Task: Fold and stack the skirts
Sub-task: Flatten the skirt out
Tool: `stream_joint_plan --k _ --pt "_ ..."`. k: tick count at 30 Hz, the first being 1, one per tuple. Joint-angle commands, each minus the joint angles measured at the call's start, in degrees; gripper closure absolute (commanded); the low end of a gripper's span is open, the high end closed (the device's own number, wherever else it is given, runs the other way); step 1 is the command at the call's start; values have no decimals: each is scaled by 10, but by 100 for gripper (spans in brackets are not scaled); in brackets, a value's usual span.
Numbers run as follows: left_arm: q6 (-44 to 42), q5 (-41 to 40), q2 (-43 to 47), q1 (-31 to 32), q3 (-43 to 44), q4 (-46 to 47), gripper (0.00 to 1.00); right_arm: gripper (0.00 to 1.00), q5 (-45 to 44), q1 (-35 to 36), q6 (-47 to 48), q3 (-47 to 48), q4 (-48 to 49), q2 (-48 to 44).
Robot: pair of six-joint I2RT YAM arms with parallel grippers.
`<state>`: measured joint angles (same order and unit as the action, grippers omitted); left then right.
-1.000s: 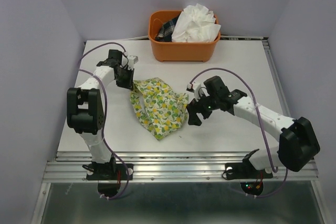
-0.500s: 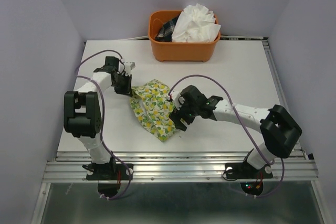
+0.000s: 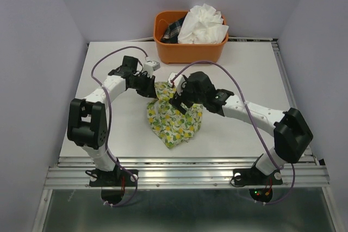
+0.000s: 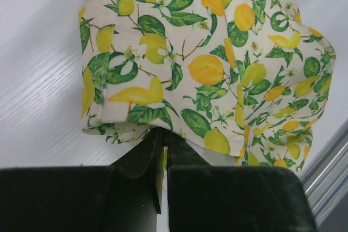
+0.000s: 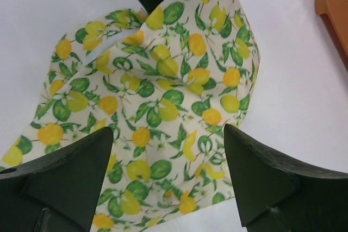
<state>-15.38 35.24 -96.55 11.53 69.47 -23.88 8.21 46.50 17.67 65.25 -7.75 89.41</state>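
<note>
The skirt [image 3: 174, 123] is white with yellow lemons and green leaves; the basket [image 3: 187, 54] is orange, the tabletop [image 3: 247, 71] white.

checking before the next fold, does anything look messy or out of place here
The lemon-print skirt lies bunched and creased mid-table, not flat, one edge pinched in the shut left tool, with the open right tool over it. The crinkly white skirt sits heaped in the orange basket, spilling above its rim. Nothing looks damaged.

On the table [image 3: 244, 69] lies one skirt [image 3: 173, 120], the basket [image 3: 187, 52] (holding another skirt [image 3: 204, 23]) behind it
</note>
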Motion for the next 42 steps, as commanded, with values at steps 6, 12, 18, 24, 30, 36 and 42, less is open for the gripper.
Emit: stream_joint_plan --k 6,12,18,24,30,36,42 --pt "-1 117 -22 19 33 13 100 15 121 -20 169 37 -10 38" --pt "2 177 -52 24 49 6 100 16 135 -26 237 36 -29 32" --pt "6 204 -72 36 71 6 100 16 145 -26 262 26 -34 22" --pt "5 219 -79 51 74 1 100 23 152 -26 265 37 -32 40" --pt "8 230 -84 58 73 4 100 34 146 -37 263 27 -12 52" --pt "14 238 -91 59 76 9 100 50 160 -42 260 33 -8 61" --pt "16 238 -94 60 81 10 100 61 185 -42 279 37 -32 68"
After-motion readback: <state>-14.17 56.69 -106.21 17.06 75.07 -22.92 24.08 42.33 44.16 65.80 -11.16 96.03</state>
